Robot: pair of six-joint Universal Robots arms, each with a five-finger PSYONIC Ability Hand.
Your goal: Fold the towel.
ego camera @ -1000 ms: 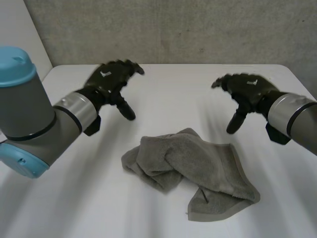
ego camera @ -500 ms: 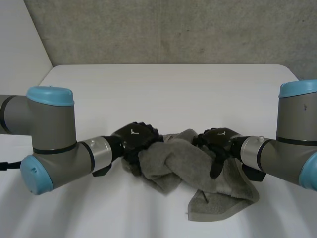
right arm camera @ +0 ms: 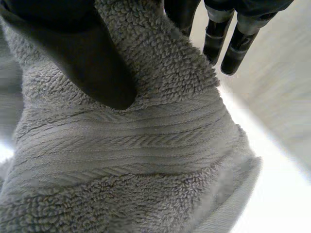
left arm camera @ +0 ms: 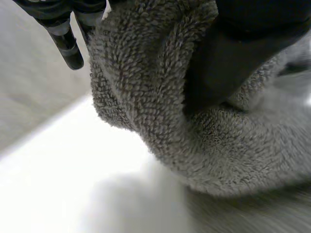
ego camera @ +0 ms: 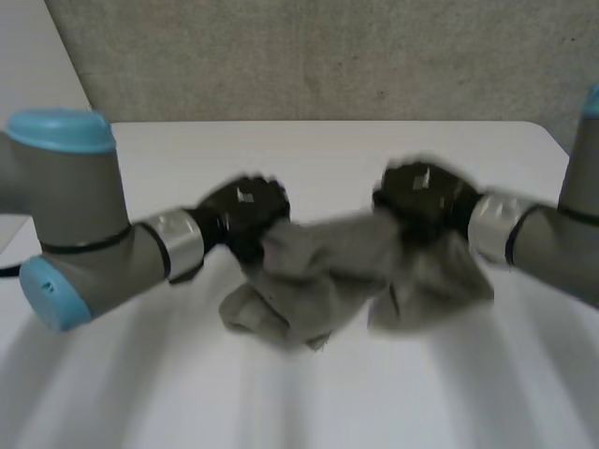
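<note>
Gripping a crumpled grey terry towel (ego camera: 328,271), my black left hand (ego camera: 245,210) and right hand (ego camera: 421,196) hold it strung sideways between them.

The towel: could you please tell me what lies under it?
Around the towel only white table shows; the patch directly beneath its sagging folds is covered. The left hand and right hand pinch its upper part.

Both hands dropped from just above, left and right of centre, onto the towel (ego camera: 328,271). Now the left hand (ego camera: 245,210) and right hand (ego camera: 421,196) each pinch one end and have hauled it up to mid-frame. It's no longer a heap at lower centre, it sags between them.
</note>
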